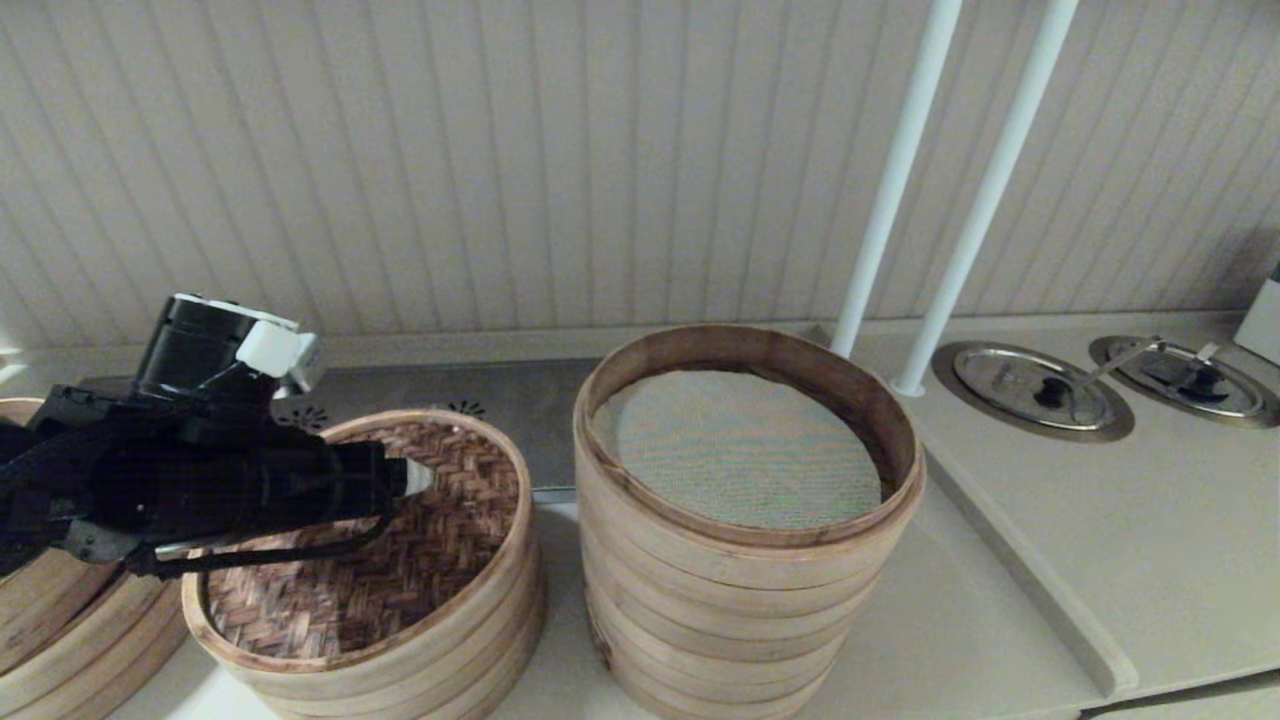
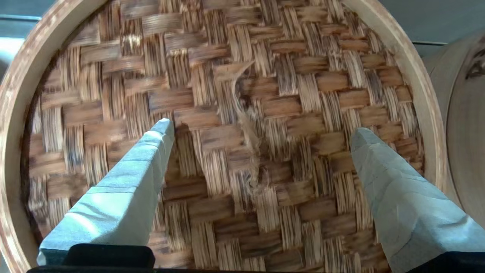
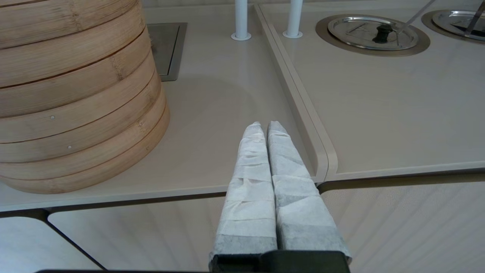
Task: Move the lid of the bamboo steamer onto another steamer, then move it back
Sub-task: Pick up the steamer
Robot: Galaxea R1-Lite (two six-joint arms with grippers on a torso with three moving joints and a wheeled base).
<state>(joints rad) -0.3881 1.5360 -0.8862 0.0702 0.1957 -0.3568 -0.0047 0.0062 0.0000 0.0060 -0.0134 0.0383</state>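
- Bamboo steamer lid [image 1: 400, 560] sits woven face up on the low stack at the robot's left; the pale hoop rim stands proud of the weave. It looks seated and level.
- Another steamer [image 1: 745, 540], the tall stack just to its right, is uncovered: the grey-green mesh liner is in plain view, no lid on it.
- Judgement: from this layout alone I cannot tell whether the lid has yet to make its trip or is already back home. If not yet moved, both legs of the task remain.
- Left gripper [image 2: 261, 131] hovers over the middle of the lid. Its fingers [image 2: 151, 148] are spread wide and hold nothing; the tips point at the weave, and contact cannot be confirmed.
- A frayed loose strand lies on the weave between the two fingers.
- Right gripper [image 3: 265, 129] is parked off the front edge of the table [image 3: 235, 98], fingers pressed together and empty, well apart from the tall stack.
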